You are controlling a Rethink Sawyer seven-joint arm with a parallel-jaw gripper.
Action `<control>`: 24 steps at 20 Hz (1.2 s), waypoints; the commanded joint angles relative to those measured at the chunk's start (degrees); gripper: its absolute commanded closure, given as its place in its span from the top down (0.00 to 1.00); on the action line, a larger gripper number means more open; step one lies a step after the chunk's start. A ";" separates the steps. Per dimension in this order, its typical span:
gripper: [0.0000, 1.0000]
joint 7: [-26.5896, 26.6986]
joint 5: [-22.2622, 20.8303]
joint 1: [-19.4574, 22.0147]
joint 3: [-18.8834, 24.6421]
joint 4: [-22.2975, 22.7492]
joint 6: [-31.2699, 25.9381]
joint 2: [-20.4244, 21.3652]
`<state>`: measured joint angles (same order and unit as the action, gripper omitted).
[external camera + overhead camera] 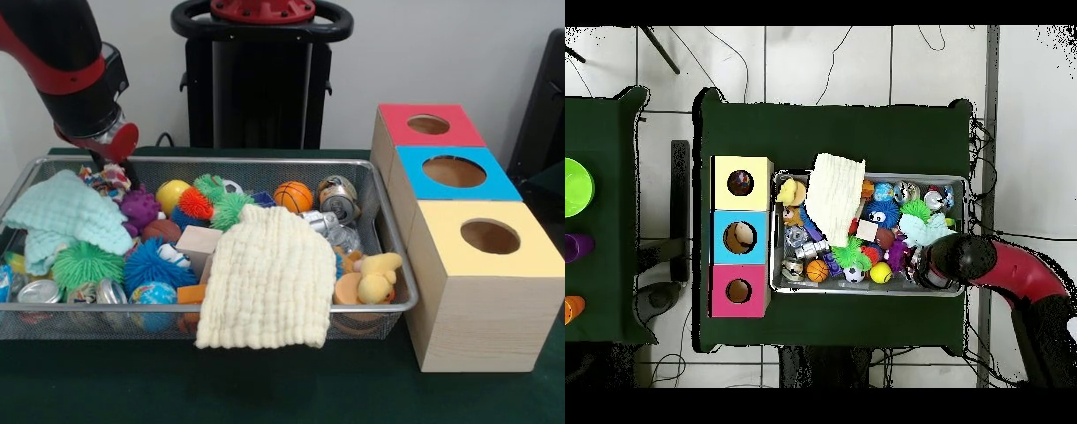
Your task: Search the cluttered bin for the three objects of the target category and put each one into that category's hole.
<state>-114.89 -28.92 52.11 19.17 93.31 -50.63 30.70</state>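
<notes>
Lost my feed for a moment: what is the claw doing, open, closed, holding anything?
Claw: down in the bin at its end by the mint cloth; open, closed or holding something cannot be told.

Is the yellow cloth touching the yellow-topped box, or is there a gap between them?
Apart. In the front view the yellow cloth hangs over the bin's near rim, and bare mesh and green table show between its edge and the yellow-topped box.

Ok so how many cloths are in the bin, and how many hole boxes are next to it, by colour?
Pale yellow cloth: 1
Mint green cloth: 1
Red-topped box: 1
Blue-topped box: 1
Yellow-topped box: 1
Total: 5
</notes>
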 commanded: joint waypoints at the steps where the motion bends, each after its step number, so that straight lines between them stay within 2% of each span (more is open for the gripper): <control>1: 1.00 0.34 3.62 -0.61 0.54 0.85 -2.42 3.95; 18: 1.00 0.05 5.67 -0.64 -0.94 3.36 0.49 4.87; 20: 1.00 1.03 4.78 -0.32 -0.71 3.73 2.29 4.59; 24: 1.00 2.54 0.95 0.37 -0.59 5.22 9.39 3.13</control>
<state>-114.89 -24.54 51.43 18.05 94.37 -49.64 35.20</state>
